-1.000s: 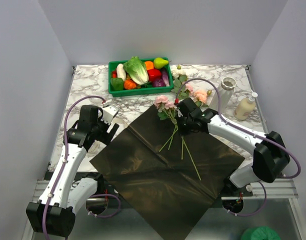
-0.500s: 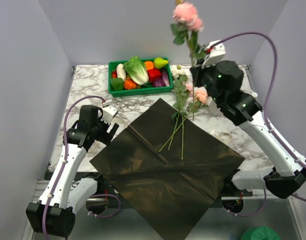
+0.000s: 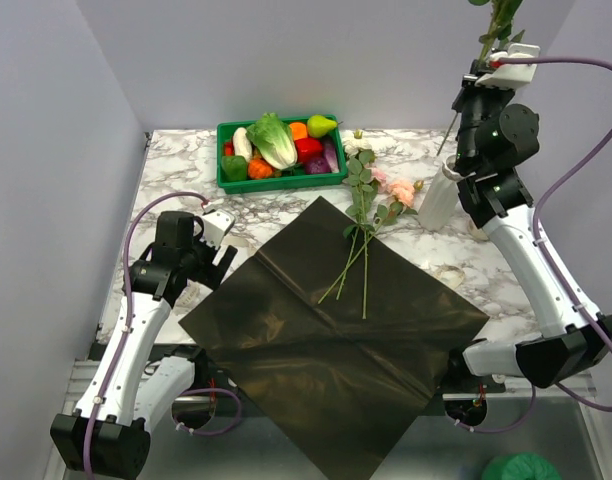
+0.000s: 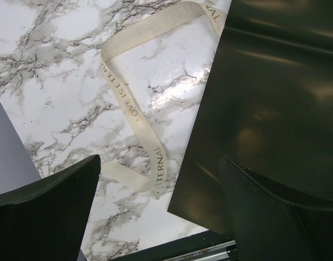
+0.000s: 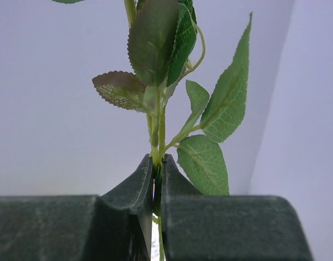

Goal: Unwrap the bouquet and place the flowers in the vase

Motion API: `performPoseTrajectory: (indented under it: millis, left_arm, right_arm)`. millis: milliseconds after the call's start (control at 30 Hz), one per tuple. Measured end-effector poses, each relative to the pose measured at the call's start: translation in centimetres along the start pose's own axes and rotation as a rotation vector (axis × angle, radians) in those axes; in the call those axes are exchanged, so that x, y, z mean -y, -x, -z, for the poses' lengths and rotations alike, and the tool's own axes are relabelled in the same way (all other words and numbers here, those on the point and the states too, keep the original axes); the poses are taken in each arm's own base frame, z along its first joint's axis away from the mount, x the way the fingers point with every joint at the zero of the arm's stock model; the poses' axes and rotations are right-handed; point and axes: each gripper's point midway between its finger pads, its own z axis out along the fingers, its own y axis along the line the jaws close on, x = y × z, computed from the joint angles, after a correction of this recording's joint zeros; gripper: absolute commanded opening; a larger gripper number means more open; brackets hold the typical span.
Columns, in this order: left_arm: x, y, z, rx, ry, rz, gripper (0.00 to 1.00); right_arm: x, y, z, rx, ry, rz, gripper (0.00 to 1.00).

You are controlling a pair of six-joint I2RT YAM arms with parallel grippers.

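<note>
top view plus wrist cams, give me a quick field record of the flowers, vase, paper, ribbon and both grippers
paper: unfolded flat on the table
ribbon: loose on the table beside the paper
other flowers: lying across the paper's far corner
vase: upright, right of the paper
held stem: upright, leaves above the grip, bloom out of view
right gripper: shut on the held stem, raised above the vase
left gripper: open, empty, over the ribbon

A: flowers state?
B: pink and cream artificial flowers (image 3: 366, 235), thin green stems, lie loose across far corner of flat dark glossy wrapping paper (image 3: 326, 350). One leafy stem (image 5: 158, 125) upright, clamped in right pincer (image 5: 157, 182), lower end near mouth of tall white ribbed ceramic vase (image 3: 438, 200).
A: ribbon?
B: cream ribbon (image 4: 128, 103), loose on marble surface (image 4: 57, 65) beside paper.
</note>
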Motion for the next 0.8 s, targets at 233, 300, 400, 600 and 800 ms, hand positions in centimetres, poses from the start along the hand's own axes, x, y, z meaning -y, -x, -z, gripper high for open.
performPoseTrajectory:
  millis: [233, 300, 400, 600, 800]
  left_arm:
    - [0.0, 0.0, 0.0, 0.003, -0.001, -0.008, 0.99]
    - [0.0, 0.0, 0.0, 0.003, -0.001, -0.011, 0.99]
    - [0.0, 0.0, 0.1, 0.003, -0.001, -0.014, 0.99]
    - [-0.1, 0.0, 0.1, 0.003, -0.001, -0.018, 0.99]
    - [-0.1, 0.0, 0.1, 0.002, -0.001, -0.026, 0.99]
  right_arm:
    - [3.3, 0.1, -1.2, 0.073, -0.139, 0.027, 0.01]
    - [3.7, -0.2, -1.1, 0.078, -0.162, 0.029, 0.01]
    - [4.0, -1.4, -0.9, 0.073, -0.185, 0.038, 0.01]
    - [4.2, -4.6, -0.4, 0.021, -0.197, 0.081, 0.01]
    - [4.9, -7.2, 0.0, -0.015, -0.214, 0.108, 0.01]
